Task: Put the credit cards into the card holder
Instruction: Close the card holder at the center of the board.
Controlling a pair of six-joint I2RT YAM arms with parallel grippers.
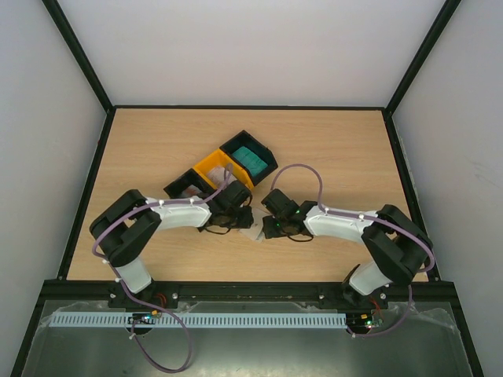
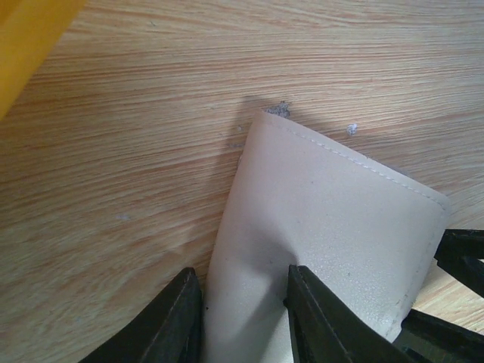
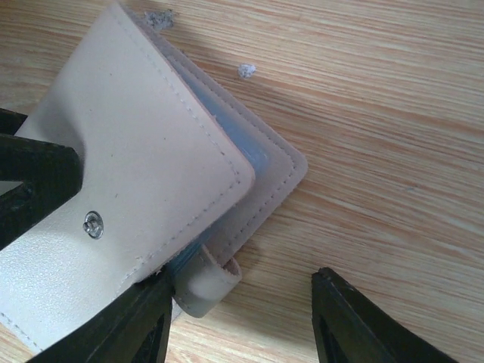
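The beige card holder (image 3: 151, 159) lies on the wood between both grippers, its cover lifted a little so that light blue sleeves show inside. Its snap tab (image 3: 208, 291) curls out at the near corner. My left gripper (image 2: 246, 318) is closing on one side of the card holder (image 2: 333, 219), one finger against its edge, the other on its cover. My right gripper (image 3: 238, 321) is open, its left finger right beside the tab, the right finger over bare wood. A teal credit card (image 1: 250, 161) lies in the far black tray.
The joined black-yellow-black trays (image 1: 214, 166) sit diagonally just behind the grippers; the yellow one (image 2: 30, 45) shows at the left wrist view's corner. Something pale lies in the near black tray (image 1: 189, 188), partly under the left arm. A black frame rims the table.
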